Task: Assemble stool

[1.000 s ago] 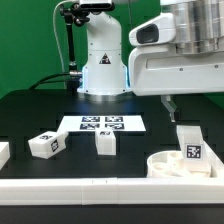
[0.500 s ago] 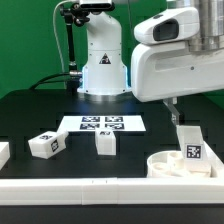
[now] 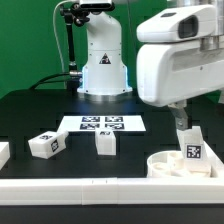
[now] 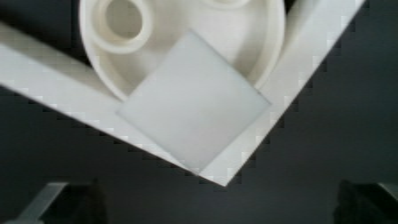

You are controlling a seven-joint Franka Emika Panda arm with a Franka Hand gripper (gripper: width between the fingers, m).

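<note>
Over at the exterior view's right, close to the front corner of the white border rails (image 3: 100, 186), the gripper (image 3: 181, 120) hangs above an upright stool leg (image 3: 190, 146), which stands at the round seat (image 3: 165, 166). Its jaws are spread wide and pinch nothing. From the wrist view, the two dark fingertips (image 4: 54, 203) sit well out to either side, with bare black table (image 4: 107, 165) between them. The leg's pale top face is ahead of the jaws' line, not yet between them. That face shows as a diamond, turned corner-on to the fingers, and this looks to me like the main worry. If the jaws close as they stand, they would likely meet two edges rather than two flat sides, and the leg could twist, squirt out or topple. The crowding is the second worry. The leg overlaps the seat's rim in both views, and I cannot tell whether it rests on the seat or just touches it. The rails form a tight V around both, so a finger coming down beside the leg could strike the rim or a rail. That might shove the seat or jam the finger short of a good hold. Two other loose legs (image 3: 45, 144) lie well apart, out of harm's way.
</note>
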